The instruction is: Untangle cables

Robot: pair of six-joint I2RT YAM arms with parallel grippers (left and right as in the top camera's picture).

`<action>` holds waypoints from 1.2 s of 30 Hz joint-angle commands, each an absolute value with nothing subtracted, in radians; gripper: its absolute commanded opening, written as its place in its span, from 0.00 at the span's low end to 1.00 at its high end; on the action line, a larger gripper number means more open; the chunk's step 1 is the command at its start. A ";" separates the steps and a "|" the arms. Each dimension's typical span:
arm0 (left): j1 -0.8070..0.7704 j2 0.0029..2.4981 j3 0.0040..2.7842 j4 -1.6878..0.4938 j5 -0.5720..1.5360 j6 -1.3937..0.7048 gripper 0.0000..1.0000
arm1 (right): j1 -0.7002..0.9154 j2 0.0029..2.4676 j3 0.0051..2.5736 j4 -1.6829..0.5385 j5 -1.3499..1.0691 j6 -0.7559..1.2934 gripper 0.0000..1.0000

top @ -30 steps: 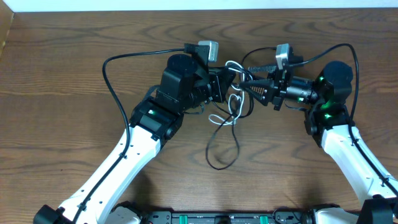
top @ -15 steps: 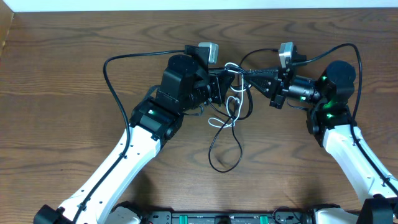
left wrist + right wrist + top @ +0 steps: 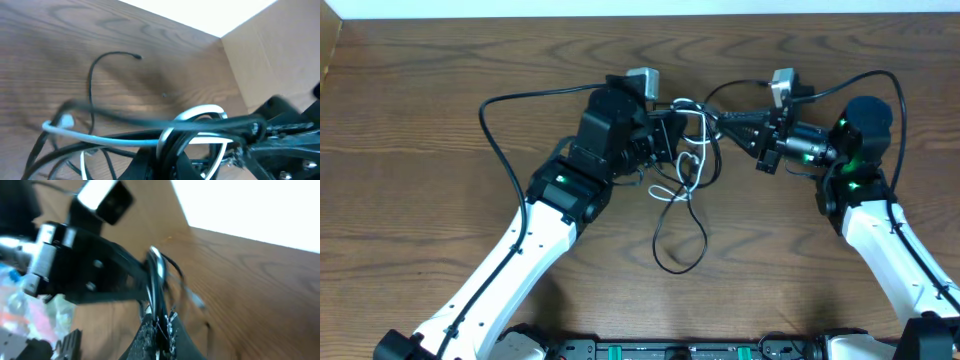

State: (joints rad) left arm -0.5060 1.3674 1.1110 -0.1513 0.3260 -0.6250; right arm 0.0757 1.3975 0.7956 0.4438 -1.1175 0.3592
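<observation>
The cables form one bundle between my two grippers near the table's back middle. A white cable (image 3: 694, 166) curls in small loops under the grippers, and a black cable (image 3: 701, 236) hangs from it in a long loop above the wood toward the front. My left gripper (image 3: 677, 131) is shut on the bundle from the left; its wrist view shows the white cable (image 3: 115, 140) and black strands crossing its shut jaws (image 3: 172, 152). My right gripper (image 3: 719, 119) faces it from the right, shut on a cable (image 3: 156, 272) that rises from its fingertips (image 3: 160, 325).
A thick black arm cable (image 3: 488, 128) arcs out left of the left arm, and another (image 3: 882, 80) curves over the right arm. A cardboard wall (image 3: 280, 50) stands at the table's left end. One loose black cable end (image 3: 138, 57) sticks out in the air.
The right gripper has shut on the bundle and drawn back slightly to the right and rear. The left gripper shifted a little left, and the strands between the two are pulled tighter.
</observation>
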 commanded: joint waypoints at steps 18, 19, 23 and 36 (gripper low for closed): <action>-0.443 1.361 1.117 -0.187 0.265 -0.680 0.08 | 0.015 1.386 0.804 0.340 -1.031 0.206 0.43; -0.443 1.361 1.117 -0.186 0.281 -0.666 0.07 | 0.015 1.386 0.804 0.372 -1.032 0.228 0.50; -0.444 1.362 1.117 -0.186 0.303 -0.666 0.07 | 0.016 1.386 0.804 0.468 -1.071 0.255 0.55; -0.512 1.362 1.117 -0.181 0.374 -0.557 0.08 | 0.114 1.386 0.804 0.539 -1.080 0.137 0.68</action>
